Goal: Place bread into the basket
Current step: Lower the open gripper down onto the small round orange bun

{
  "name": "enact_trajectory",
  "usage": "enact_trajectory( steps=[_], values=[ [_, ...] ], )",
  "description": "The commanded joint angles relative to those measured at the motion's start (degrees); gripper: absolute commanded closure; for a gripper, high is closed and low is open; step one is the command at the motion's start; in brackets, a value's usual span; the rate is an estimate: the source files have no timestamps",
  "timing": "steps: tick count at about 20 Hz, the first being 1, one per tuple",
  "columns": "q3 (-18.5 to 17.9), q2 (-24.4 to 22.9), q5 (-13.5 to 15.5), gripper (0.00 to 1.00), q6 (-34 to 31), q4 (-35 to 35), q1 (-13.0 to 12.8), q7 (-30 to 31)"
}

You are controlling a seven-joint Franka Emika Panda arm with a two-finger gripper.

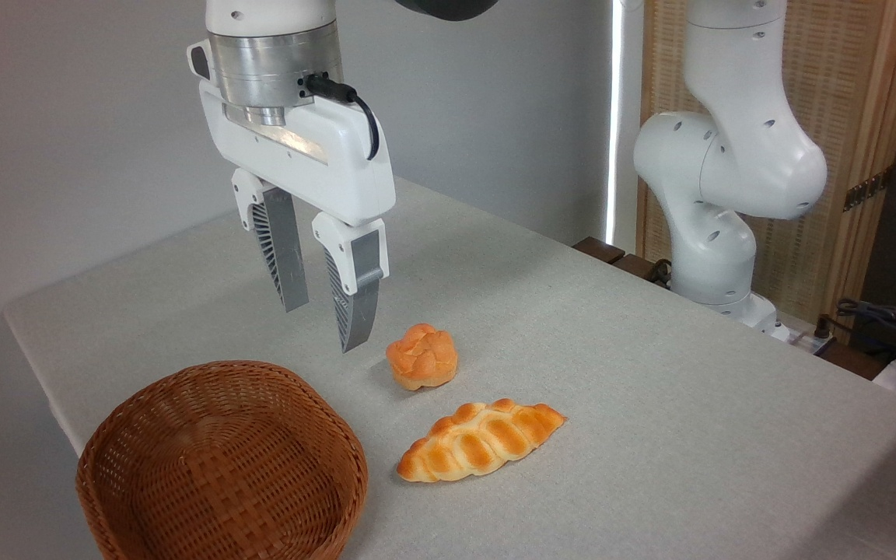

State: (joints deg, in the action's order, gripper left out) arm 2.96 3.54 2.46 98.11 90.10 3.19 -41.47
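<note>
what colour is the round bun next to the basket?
Orange-golden top with a paler base; the bun shows clearly in the fixed camera view.

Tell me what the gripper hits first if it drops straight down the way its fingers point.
Probably bare table: the open gripper hangs between the basket and the bread. Depth is unclear; it might clip the bread.

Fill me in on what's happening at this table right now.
A white robot arm holds its gripper open and empty in the air above a grey table. The small round bun sits on the table just right of the fingertips, not yet touched. A longer braided loaf lies in front of the bun. The woven wicker basket at the near left corner has nothing in it, so the bun has not been moved into it.
</note>
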Motion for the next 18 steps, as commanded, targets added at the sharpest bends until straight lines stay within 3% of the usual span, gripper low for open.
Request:
enact_trajectory(
  steps=[1,9,13,18],
  values=[
    [0.6,-0.9,1.5,0.00,0.0,0.9,0.4,0.6],
    [1.3,-2.0,1.4,0.00,2.0,4.6,0.2,0.4],
    [2.9,-11.1,1.4,0.00,16.2,21.7,0.1,0.4],
    [3.0,-16.0,1.4,0.00,16.7,32.6,-4.8,0.5]
  ],
)
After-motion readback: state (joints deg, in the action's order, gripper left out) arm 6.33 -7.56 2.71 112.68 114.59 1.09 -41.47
